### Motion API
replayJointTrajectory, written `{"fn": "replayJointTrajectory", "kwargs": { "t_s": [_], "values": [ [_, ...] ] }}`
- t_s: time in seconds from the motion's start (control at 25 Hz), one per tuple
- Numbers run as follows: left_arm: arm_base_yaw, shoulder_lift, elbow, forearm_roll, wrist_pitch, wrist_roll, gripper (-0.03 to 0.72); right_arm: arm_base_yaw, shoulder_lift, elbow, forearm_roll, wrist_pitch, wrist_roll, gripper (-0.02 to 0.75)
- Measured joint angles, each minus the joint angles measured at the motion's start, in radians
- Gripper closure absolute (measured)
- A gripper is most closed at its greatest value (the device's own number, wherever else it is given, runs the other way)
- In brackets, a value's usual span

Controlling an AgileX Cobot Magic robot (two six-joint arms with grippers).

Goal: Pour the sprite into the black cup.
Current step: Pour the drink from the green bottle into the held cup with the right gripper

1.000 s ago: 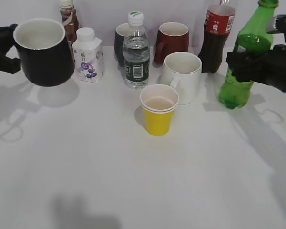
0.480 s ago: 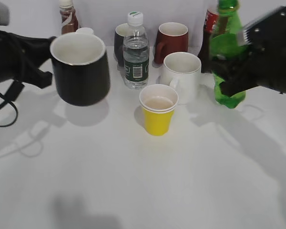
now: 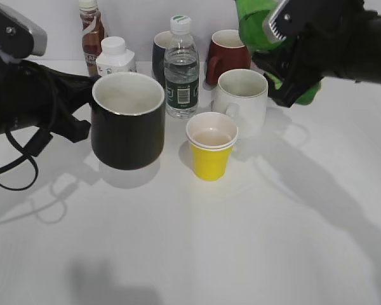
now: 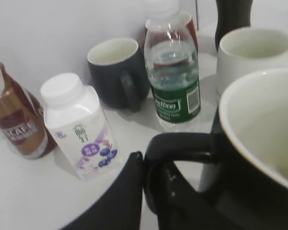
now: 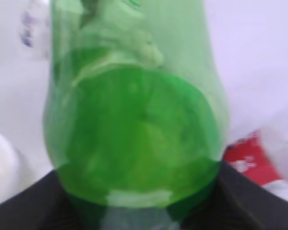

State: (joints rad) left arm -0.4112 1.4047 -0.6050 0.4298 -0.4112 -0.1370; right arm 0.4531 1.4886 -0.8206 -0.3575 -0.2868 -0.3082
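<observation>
Step in hand: bringing together. Left jaws [image 3: 82, 105] are gripping the black cup [image 3: 127, 121] by its handle; right jaws [image 3: 286, 60] are clamping the sprite [image 3: 254, 22], held aloft. Next, by judgement: bottle mouth needs positioning over the cup before tilting.

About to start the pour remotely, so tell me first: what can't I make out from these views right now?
- Sprite: neck and mouth are cut off by the exterior view's top edge; the right wrist view is a blurred close-up of its body only.
- Black cup: its right side runs off the left wrist view's edge; the handle is hidden in the exterior view.
- Cola bottle: only a red blur.
</observation>
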Motion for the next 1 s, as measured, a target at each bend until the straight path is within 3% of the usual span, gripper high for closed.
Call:
{"fn": "replayJointTrajectory", "kwargs": {
  "t_s": [0.2,0.48,0.72,1.0],
  "values": [
    [-0.034,0.0,0.0,-0.002,0.008,0.0,0.643,0.0,-0.001,-0.064,0.001,0.096,-0.103,0.325],
    [-0.098,0.0,0.0,-0.029,-0.026,0.0,0.643,0.003,-0.002,-0.073,-0.095,0.119,-0.216,0.325],
    [-0.118,0.0,0.0,-0.038,-0.039,-0.001,0.643,0.09,-0.002,-0.073,-0.117,0.141,-0.329,0.325],
    [-0.155,0.0,0.0,-0.039,-0.039,-0.001,0.643,0.106,-0.002,-0.073,-0.12,0.154,-0.435,0.325]
  ]
}}
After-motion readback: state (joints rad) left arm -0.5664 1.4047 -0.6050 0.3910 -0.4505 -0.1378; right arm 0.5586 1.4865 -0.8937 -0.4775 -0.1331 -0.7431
